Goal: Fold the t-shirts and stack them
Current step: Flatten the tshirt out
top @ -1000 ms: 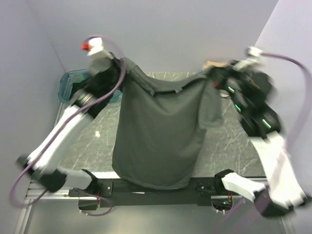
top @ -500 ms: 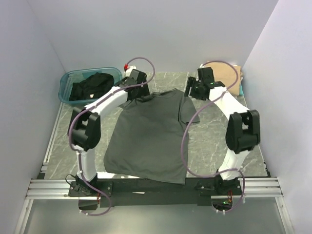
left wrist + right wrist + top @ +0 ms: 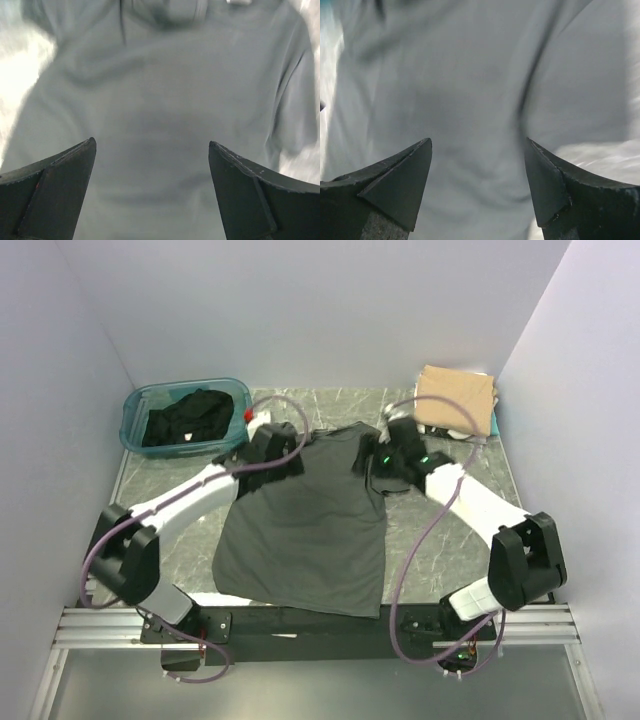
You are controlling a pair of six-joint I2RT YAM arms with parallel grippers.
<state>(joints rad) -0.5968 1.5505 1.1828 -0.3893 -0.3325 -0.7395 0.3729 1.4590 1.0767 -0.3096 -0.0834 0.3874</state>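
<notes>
Left claw and right claw both agape over shoulder end of charcoal-grey t-shirt, long axis collar-far to hem-near on tabletop.

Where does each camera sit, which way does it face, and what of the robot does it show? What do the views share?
Top external: above and behind the bases, looking down on the table; left arm and right arm show whole, over the charcoal t-shirt.
Left wrist: on the left arm, looking along the open left gripper at the shirt.
Right wrist: on the right arm, looking along the open right gripper at the shirt.
Shared: all three show that shirt.
</notes>
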